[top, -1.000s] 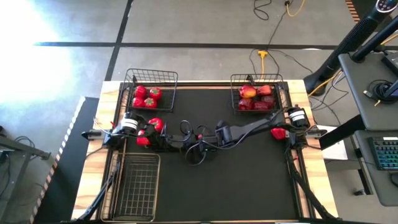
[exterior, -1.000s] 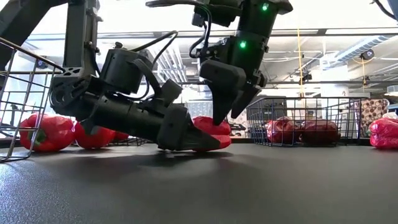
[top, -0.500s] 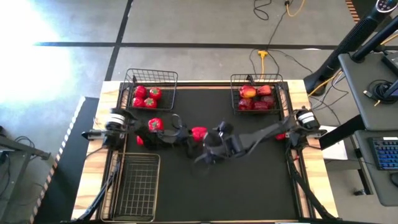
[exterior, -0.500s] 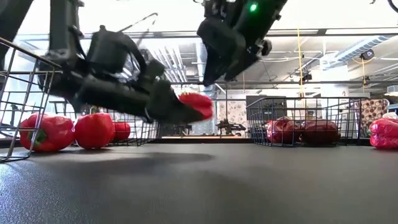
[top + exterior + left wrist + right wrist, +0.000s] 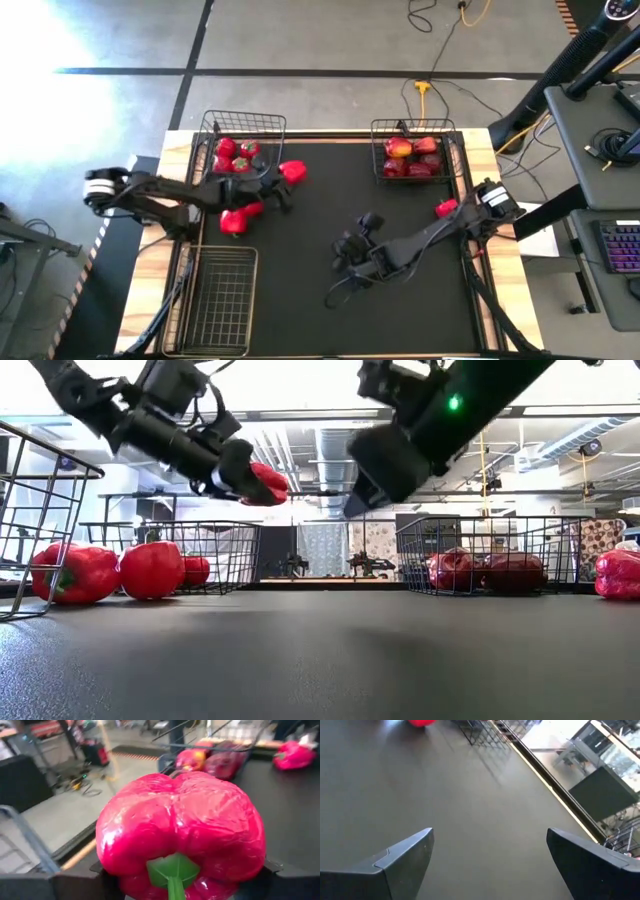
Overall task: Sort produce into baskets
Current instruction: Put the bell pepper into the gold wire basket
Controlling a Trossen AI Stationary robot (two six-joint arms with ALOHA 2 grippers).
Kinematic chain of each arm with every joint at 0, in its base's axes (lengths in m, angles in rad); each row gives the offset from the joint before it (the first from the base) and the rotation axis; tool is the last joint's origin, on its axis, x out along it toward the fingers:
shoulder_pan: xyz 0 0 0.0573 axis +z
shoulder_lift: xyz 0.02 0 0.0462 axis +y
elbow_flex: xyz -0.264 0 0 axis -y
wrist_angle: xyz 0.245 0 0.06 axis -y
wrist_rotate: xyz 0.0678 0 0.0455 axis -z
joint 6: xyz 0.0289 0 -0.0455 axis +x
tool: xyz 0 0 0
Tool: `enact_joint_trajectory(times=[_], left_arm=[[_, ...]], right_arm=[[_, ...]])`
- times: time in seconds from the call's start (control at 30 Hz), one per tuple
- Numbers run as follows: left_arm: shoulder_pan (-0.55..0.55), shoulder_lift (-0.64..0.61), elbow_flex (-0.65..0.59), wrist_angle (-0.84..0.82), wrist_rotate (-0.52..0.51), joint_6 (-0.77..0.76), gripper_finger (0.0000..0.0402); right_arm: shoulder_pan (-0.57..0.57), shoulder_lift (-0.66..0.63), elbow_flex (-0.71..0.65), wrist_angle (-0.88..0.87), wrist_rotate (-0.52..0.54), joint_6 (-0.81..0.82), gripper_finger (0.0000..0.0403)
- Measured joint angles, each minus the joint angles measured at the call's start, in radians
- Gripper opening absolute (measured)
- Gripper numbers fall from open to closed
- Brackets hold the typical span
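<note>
Your left gripper (image 5: 283, 180) is clamped on a red pepper (image 5: 293, 171), lifted just beside the far-left basket (image 5: 243, 121); next, you carry it over and release. Your right gripper (image 5: 345, 262) hangs wide open, empty.

place: lab/workshop | signs: concrete floor (image 5: 300, 40), floor cables (image 5: 440, 30), ceiling ducts (image 5: 340, 445)

A glossy red bell pepper (image 5: 181, 842), green stem toward the camera, sits clamped between the dark jaws.
</note>
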Motion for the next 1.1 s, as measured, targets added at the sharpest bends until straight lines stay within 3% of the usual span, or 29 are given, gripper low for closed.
enact_joint_trajectory(times=[0.13,0.3,0.4,0.57,0.77,1.1], left_arm=[[0.044,-0.074,0.095,-0.272,-0.002,0.016,0.0246],[0.005,-0.167,0.222,-0.588,0.009,-0.037,0.0246],[-0.065,-0.22,0.316,-0.751,0.046,-0.09,0.0246],[-0.249,-0.279,0.416,-0.974,0.205,-0.122,0.0246],[-0.498,-0.304,0.54,-1.192,0.223,-0.485,0.0246],[-0.902,-0.251,0.68,-1.416,0.212,-1.005,0.0247]], right_arm=[[-0.02,0.0,-0.048,0.07,0.004,-0.002,0.038],[-0.029,0.0,-0.13,0.148,0.068,-0.023,0.038],[-0.032,0.0,-0.198,0.206,0.12,-0.018,0.038],[-0.049,0.0,-0.259,0.264,0.127,-0.026,0.038],[-0.057,0.0,-0.242,0.267,0.147,-0.065,0.038],[-0.075,0.0,-0.159,0.272,0.151,-0.107,0.038]])
